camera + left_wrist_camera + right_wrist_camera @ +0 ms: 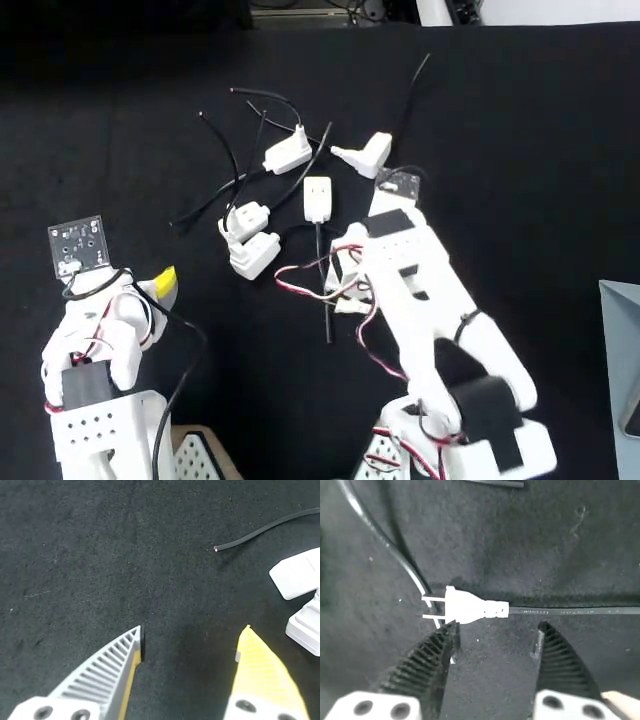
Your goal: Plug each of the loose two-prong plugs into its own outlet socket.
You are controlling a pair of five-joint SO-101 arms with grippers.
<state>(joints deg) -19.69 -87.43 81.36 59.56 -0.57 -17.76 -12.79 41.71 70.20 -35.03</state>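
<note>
Right pincer (497, 626) noted open, hung low over black cloth tabletop (560, 540), mid-scene. White two-prong plug with black cord (467, 609) seen lying flat just beyond its tips, not gripped. Left pincer (194, 630) held open at near left; white outlet socket blocks (258, 252) located to its right, apart.
</note>
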